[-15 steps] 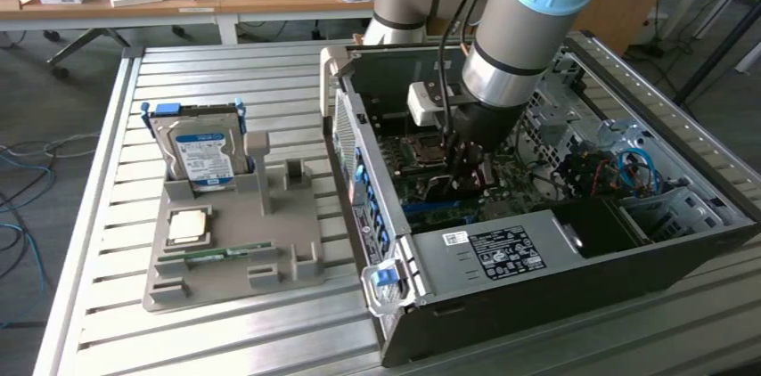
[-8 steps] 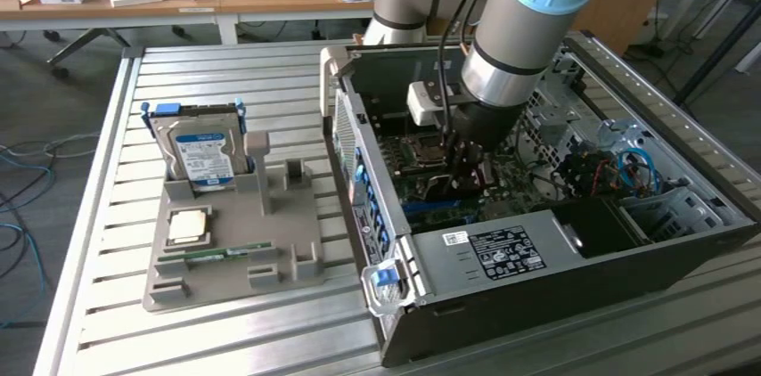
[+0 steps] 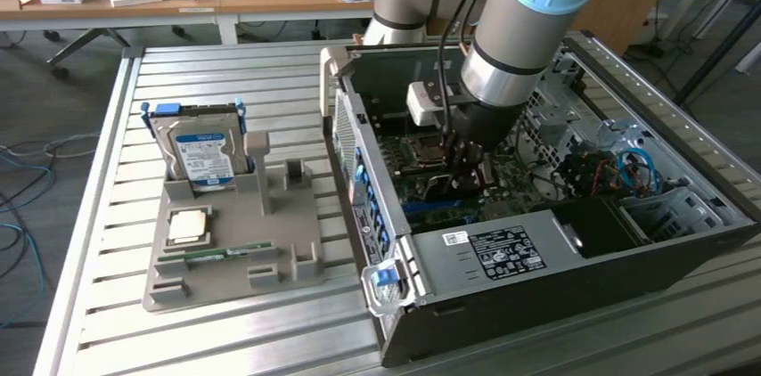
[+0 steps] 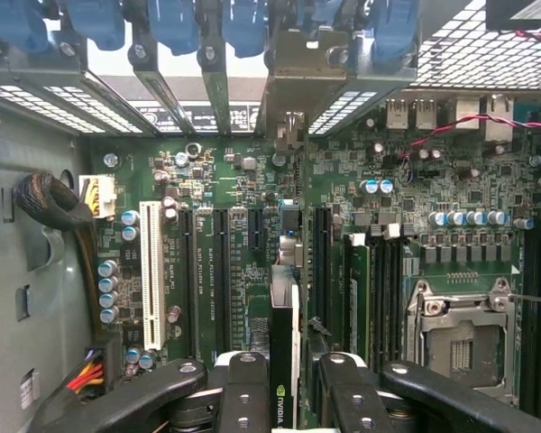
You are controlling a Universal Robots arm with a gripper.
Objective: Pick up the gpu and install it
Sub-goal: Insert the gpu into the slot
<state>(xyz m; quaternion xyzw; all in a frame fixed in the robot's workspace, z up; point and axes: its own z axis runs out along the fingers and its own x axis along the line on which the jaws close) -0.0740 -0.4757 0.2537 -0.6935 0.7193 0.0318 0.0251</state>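
Inside the open computer case (image 3: 666, 256), my gripper (image 4: 293, 368) hangs low over the green motherboard (image 4: 252, 189). It is shut on the gpu (image 4: 284, 334), a thin black card seen edge-on between the two black fingers (image 4: 243, 383). The card runs from the fingers toward the case's rear slot openings, in line with the black expansion slots (image 4: 224, 280). Whether its edge sits in a slot I cannot tell. In the exterior view the gripper (image 3: 462, 171) is deep in the case, and the arm hides the card.
A grey parts holder (image 3: 280, 247) to the exterior view's left of the case carries a silver hard drive (image 3: 205, 155), a processor (image 3: 191, 226) and a green RAM stick (image 3: 220, 256). Beside the card are a white slot (image 4: 151, 271), seated memory (image 4: 361, 289), the processor socket (image 4: 460, 334) and cables (image 4: 59, 207).
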